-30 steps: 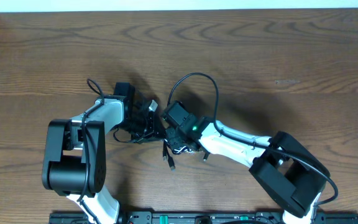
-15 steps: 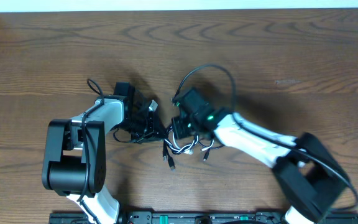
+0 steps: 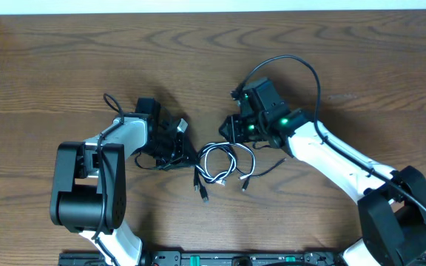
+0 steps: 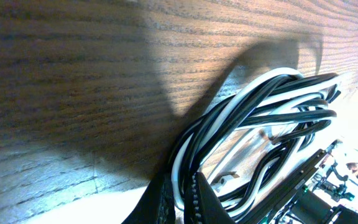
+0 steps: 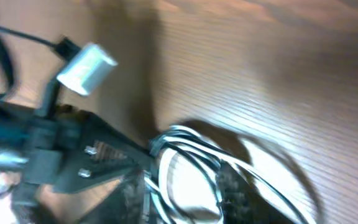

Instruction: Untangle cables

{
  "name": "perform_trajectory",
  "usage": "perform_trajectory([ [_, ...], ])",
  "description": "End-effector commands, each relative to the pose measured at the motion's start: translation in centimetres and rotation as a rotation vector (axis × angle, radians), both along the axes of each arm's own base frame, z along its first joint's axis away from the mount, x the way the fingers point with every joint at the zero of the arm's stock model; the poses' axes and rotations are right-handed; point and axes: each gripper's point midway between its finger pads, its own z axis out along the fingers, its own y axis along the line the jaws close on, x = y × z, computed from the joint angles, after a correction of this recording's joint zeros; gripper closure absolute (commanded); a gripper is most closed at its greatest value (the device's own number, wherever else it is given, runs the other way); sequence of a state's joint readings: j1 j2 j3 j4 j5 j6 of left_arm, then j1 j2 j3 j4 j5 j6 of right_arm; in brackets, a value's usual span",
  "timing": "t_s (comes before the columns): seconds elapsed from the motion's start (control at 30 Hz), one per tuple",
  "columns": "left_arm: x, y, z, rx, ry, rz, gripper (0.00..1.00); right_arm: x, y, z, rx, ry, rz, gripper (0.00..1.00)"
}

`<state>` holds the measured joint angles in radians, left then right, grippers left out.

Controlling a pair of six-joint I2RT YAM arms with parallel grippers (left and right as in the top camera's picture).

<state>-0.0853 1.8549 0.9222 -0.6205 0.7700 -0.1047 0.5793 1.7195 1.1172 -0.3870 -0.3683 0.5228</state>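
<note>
We pinched the cables [image 3: 220, 164] in the left gripper [image 3: 191, 155]; they ran rightward beside the right gripper [image 3: 229, 133], jaws unreadable.

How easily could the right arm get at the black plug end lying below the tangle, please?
Probably yes: the black plug end lies on bare table, apart from the left gripper pinching the cables; the right gripper need only cross them.

white-and-black arms [image 3: 324, 148], green led [image 3: 281, 122]
</note>
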Motion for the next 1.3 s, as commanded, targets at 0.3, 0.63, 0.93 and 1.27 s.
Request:
perform_trajectory([
  [0.3, -1.3, -1.8, 1.3, -0.163, -0.077, -0.14, 0.92, 1.0, -11.4, -3.7, -0.51, -0.02, -0.173, 0.57],
  [0.63, -0.5, -2.3, 7.4, -0.211, -0.246, -0.148, 0.93, 1.5, -14.9, -4.0, -0.57, 0.005, -0.195, 0.49],
  [0.93, -0.1, -2.1, 15.3, -0.193, -0.577, -0.171, 0.93, 2.0, -16.0, -4.0, -0.567, 0.012, -0.231, 0.47],
  [1.27, -0.7, -2.0, 19.6, -0.188, -0.761, -0.182, 0.93, 2.0, -15.9, -4.0, -0.56, 0.015, -0.227, 0.44],
])
